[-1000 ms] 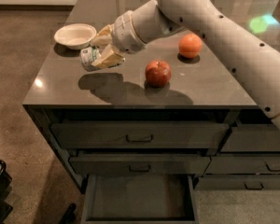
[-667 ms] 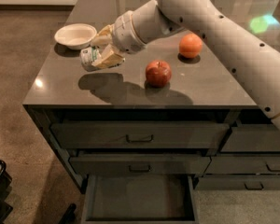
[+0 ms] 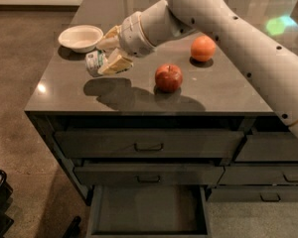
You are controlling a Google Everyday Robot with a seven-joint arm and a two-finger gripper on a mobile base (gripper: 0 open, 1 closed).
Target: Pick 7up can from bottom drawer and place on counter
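The small silvery-white, green-marked 7up can (image 3: pixel 94 62) is tilted above the glossy grey counter (image 3: pixel 223 90), at the opening cream two-finger gripper (image 3: pixel 105 57), just beside the shallow white bowl (image 3: pixel 81 37). Released sideways, it could roll off the edge. The bowl looks empty; the open dark grey bottom drawer (image 3: pixel 149 209) shows bare.

Kitchen vibes: glossy grey countertop (image 3: pixel 213 95), dark grey handled drawers (image 3: pixel 149 144), red apple (image 3: pixel 168 77), white bowl (image 3: pixel 81 37); gripper (image 3: pixel 108 53) releasing silvery 7up can (image 3: pixel 93 62) above countertop.

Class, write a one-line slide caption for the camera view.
The tool releases the 7up can over the counter, beside the white bowl; the bottom drawer stands open below.
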